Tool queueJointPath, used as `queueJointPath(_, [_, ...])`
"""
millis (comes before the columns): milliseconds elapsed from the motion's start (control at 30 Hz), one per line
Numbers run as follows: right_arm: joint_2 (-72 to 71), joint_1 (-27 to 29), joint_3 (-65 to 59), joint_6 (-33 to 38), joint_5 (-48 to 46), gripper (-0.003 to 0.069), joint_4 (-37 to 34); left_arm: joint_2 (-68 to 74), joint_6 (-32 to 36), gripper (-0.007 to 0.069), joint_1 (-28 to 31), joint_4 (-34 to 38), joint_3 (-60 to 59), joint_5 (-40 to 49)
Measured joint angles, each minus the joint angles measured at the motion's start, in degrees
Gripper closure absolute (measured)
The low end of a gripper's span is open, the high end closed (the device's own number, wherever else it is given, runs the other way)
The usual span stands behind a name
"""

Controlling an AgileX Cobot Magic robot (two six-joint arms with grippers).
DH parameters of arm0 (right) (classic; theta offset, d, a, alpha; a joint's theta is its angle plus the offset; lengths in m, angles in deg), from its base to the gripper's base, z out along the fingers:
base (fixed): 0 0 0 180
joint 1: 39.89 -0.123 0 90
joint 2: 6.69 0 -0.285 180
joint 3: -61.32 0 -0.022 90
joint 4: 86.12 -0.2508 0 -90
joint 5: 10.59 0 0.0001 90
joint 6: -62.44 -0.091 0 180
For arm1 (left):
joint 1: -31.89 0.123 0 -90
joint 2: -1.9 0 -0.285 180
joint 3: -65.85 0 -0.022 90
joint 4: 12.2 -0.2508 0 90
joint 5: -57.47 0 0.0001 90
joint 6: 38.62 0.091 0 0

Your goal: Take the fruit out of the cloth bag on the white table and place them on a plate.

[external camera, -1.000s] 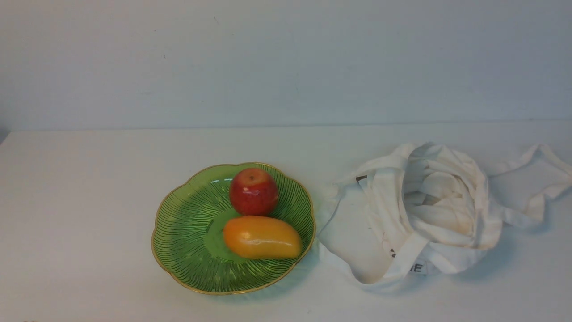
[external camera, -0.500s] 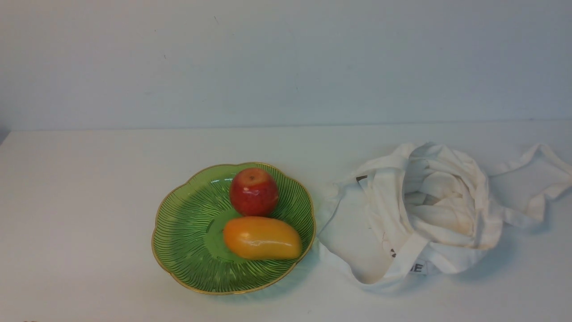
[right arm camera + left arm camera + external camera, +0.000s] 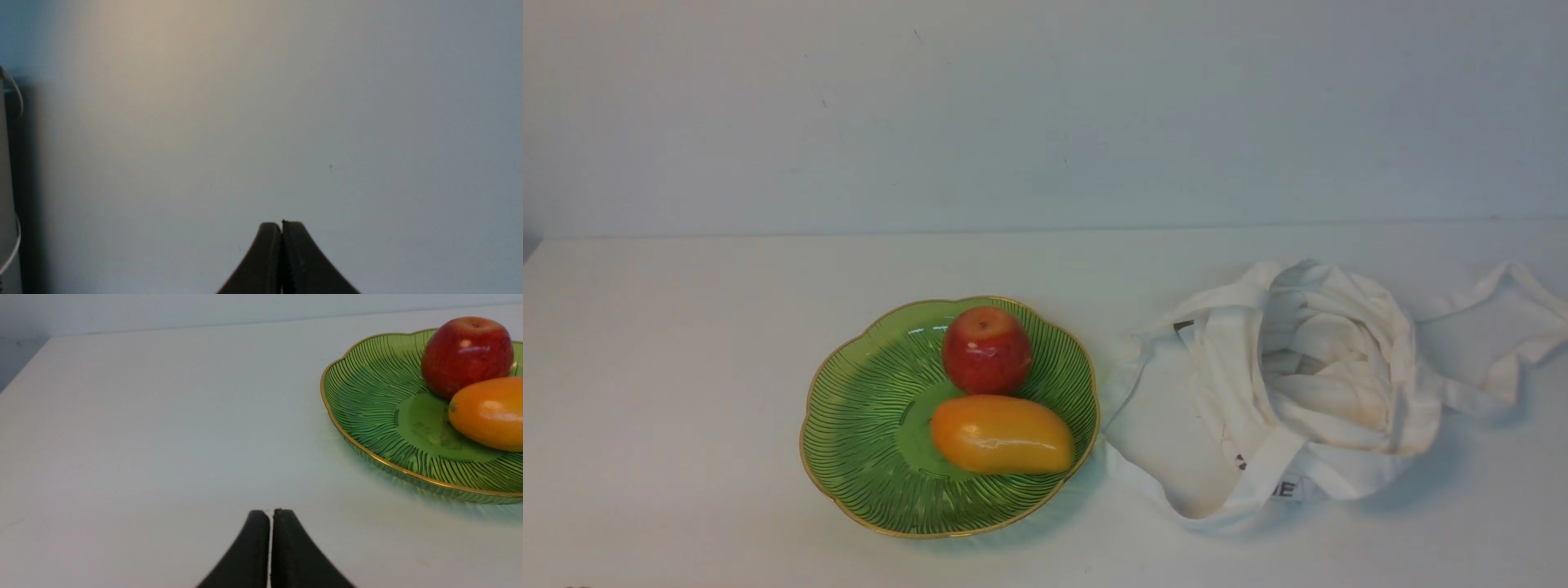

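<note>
Fruit (image 3: 1002,434) and apple (image 3: 987,351) lie on the plate (image 3: 866,441); cloth bag (image 3: 1176,425) right of it shows "E"; left pincer (image 3: 271,512), right pincer (image 3: 282,224) both together.

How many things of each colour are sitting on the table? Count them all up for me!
Red: 1, the apple
Orange-yellow: 1, the mango
Green: 1, the plate
White: 1, the cloth bag
Total: 4
</note>
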Motion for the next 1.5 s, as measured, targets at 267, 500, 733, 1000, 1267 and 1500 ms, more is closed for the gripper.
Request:
queueJointPath(267, [-4.2, 16.7, -16.4, 1.1, -1.9, 0.0671, 1.9, 0.0, 0.0, 0.0632, 0.0, 0.0, 0.0, 0.0])
queueJointPath(500, [-8.5, 25.9, -29.4, 1.3, -7.0, 0.0671, 2.3, 0.0, 0.0, 0.0632, 0.0, 0.0, 0.0, 0.0])
queueJointPath(733, [-8.5, 26.2, -29.5, 1.6, -10.3, 0.0671, 3.4, 0.0, 0.0, 0.0632, 0.0, 0.0, 0.0, 0.0])
queueJointPath(1000, [-8.5, 25.3, -29.4, 1.6, -10.3, 0.0671, 3.4, 0.0, 0.0, 0.0632, 0.0, 0.0, 0.0, 0.0])
queueJointPath(1267, [-8.5, 23.2, -29.4, 1.6, -10.3, 0.0671, 3.4, 0.0, 0.0, 0.0632, 0.0, 0.0, 0.0, 0.0])
queueJointPath(1500, [-8.5, 23.2, -29.4, 1.6, -10.3, 0.0671, 3.4, 0.0, 0.0, 0.0632, 0.0, 0.0, 0.0, 0.0])
